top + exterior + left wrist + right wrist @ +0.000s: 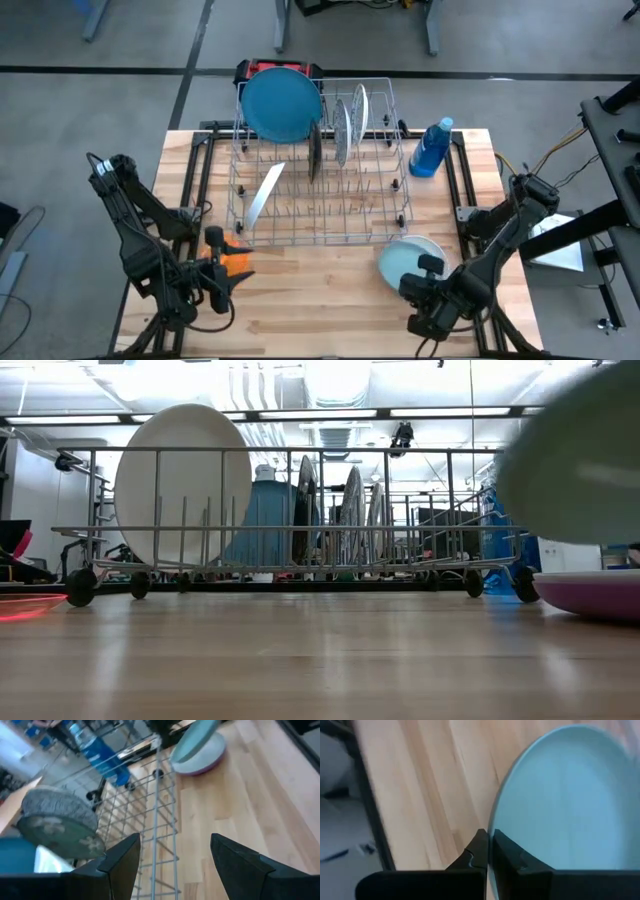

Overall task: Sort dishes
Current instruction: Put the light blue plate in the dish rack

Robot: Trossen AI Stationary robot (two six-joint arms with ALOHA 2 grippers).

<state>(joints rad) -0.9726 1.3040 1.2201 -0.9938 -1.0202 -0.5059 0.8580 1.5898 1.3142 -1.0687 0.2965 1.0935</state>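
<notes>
My right gripper (489, 851) is clenched on the teal-green plate's (570, 805) rim, tilting it off the purple plate (590, 595) so it can go edgewise into the wire rack (320, 190); left gripper (172, 855) waits, released.

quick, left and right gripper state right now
left gripper: open, holding nothing, at the table's front left near the orange plate.
right gripper: closed on the rim of the teal plate, front right.
</notes>
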